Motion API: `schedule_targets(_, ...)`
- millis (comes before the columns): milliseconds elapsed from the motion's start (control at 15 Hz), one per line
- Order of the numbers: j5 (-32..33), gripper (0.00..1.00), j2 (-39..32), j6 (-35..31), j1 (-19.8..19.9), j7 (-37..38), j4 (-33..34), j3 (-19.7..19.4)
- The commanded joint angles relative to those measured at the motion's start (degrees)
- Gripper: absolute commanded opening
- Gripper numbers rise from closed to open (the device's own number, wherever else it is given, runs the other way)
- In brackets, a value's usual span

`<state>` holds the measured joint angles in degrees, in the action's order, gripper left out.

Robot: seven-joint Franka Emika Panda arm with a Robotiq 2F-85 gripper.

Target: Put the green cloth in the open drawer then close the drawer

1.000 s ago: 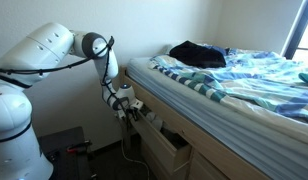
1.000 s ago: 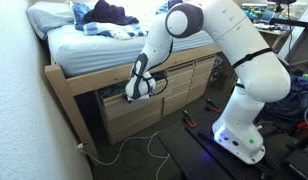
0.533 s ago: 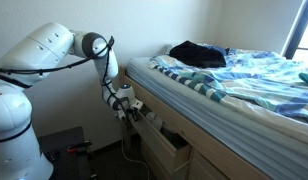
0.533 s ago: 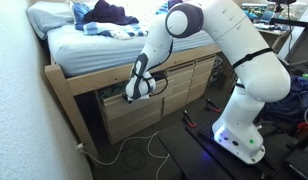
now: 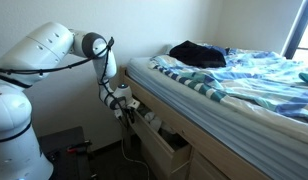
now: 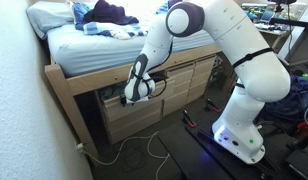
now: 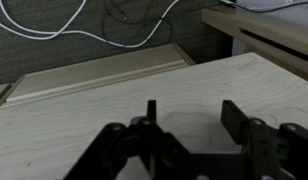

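The hand (image 7: 192,118) has eased back, fingers spread empty, beside the flat light-wood drawer (image 5: 162,152).

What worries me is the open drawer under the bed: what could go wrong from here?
1. The gripper, jaws apart and empty, hovers close over light wood at the drawer. A careless push could jam a finger against it or shut the drawer crooked.
2. The green cloth is visible inside the drawer, so closing now might pinch it.
3. Loose cables lie on the floor nearby and could snag the arm or the drawer.
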<state>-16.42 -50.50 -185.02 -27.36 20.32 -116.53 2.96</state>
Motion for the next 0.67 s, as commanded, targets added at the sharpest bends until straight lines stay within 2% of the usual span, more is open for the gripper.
schedule_targets(0, 0.6, 0.99, 5.5, 3.8, 1.4, -1.2, -4.8, 2.7)
schedule_targets(200, 0.3, 1.00, 8.1, 4.9, 0.3, -0.3, -7.3, 2.9)
schedule_targets(267, 0.4, 0.75, 8.7, 4.3, -0.1, -0.3, -7.9, 2.6)
schedule_targets(400, 0.6, 0.72, 9.3, 3.9, -0.2, -0.3, -8.5, 2.4)
schedule_targets(600, 0.5, 0.49, 9.9, 3.9, -1.0, 0.1, -8.8, 1.1)
